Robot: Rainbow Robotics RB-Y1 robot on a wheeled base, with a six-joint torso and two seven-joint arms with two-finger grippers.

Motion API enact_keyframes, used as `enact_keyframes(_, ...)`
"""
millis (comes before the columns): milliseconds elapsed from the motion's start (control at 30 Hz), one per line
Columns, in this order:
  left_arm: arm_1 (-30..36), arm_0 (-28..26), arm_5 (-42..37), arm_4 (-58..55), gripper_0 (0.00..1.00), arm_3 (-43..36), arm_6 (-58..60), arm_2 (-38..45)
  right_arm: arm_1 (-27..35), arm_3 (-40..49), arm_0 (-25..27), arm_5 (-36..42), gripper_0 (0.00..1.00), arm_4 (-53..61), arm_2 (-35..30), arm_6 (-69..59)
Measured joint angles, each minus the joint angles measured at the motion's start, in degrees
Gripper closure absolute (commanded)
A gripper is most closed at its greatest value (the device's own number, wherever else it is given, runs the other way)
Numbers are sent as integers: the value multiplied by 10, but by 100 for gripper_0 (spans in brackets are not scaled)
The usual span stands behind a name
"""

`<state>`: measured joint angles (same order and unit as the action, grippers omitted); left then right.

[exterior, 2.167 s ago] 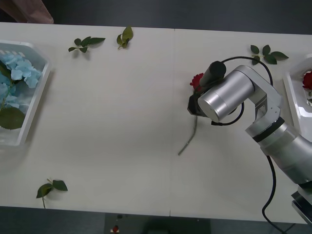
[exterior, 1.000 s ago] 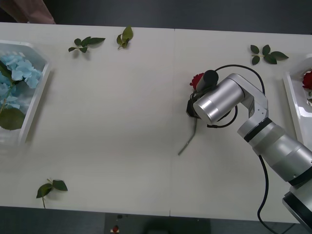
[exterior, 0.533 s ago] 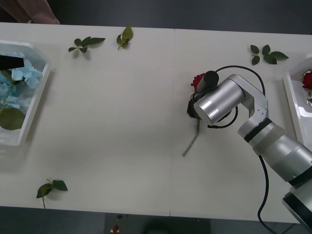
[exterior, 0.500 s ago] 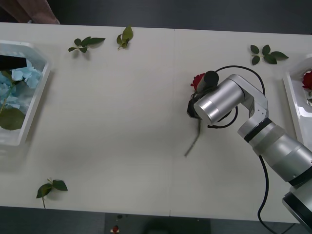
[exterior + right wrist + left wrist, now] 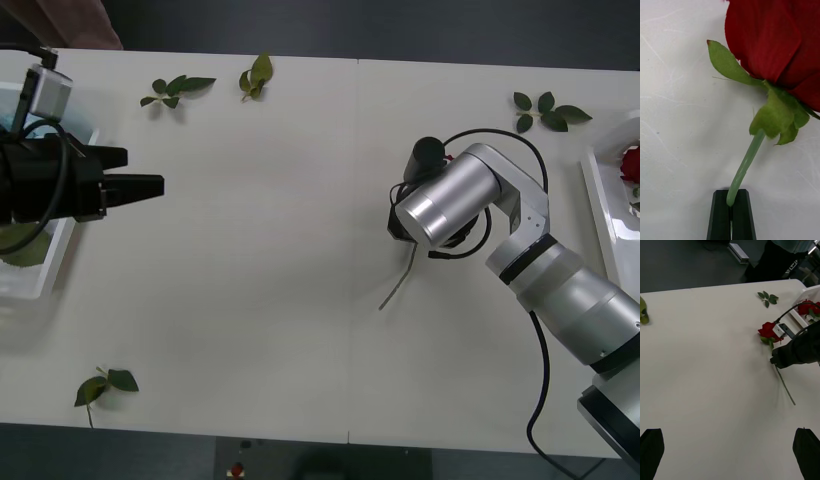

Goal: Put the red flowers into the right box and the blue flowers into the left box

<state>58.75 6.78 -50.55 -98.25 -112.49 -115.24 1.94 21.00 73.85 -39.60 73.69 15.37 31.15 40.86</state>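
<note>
My right gripper [image 5: 731,215] is shut on the green stem of a red flower [image 5: 771,41], just below its bloom. In the front view my right wrist [image 5: 440,205] covers that bloom, and the stem [image 5: 398,285] trails out toward the table's front. The left wrist view shows this rose [image 5: 768,331] beside the right arm. Another of the red flowers [image 5: 630,160] lies in the right box [image 5: 597,195]. My left gripper [image 5: 140,172] is open, reaching right from over the left box [image 5: 30,285]. The left arm hides most of the blue flowers.
Loose green leaf sprigs lie at the back left [image 5: 178,88], back middle [image 5: 256,76], back right [image 5: 548,110] and front left [image 5: 105,385]. A wide stretch of white table [image 5: 270,250] separates the two arms.
My left arm has swung in from the left above the left box, covering the blue flowers. The right wrist shifted over the rose bloom, and the stem's free end moved slightly right.
</note>
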Motion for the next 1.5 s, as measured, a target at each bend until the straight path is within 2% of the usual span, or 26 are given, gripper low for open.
enact_keyframes(133, 0, 1, 23, -17, 0, -21, -54, -45, 1, 15, -16, 45, 100, 0, -1, 0)
enact_keyframes(267, 0, 14, 24, -27, 0, -30, -89, -82, 16, 68, -18, 84, 100, 15, -17, 0)
enact_keyframes(433, 0, 42, 24, -43, 0, -35, -99, -115, 50, 145, -18, 140, 100, 48, -43, 0)
enact_keyframes(600, 0, 68, 24, -56, 0, -42, -170, -138, 87, 204, -18, 198, 100, 103, -84, 2)
enact_keyframes(767, 0, 79, 24, -72, 0, -42, -182, -145, 103, 231, -18, 255, 100, 135, -161, 74)
enact_keyframes(967, 0, 79, 24, -102, 0, -42, -263, -145, 104, 251, -18, 324, 100, 147, -269, 159)
enact_keyframes(1133, 0, 79, 24, -137, 0, -42, -269, -145, 115, 260, -18, 359, 100, 150, -331, 232)
enact_keyframes(1333, 6, 79, 24, -181, 0, -42, -343, -145, 143, 260, -18, 365, 100, 154, -412, 319)
enact_keyframes(1500, 33, 79, 23, -209, 0, -52, -344, -145, 146, 260, -10, 365, 100, 152, -508, 419)
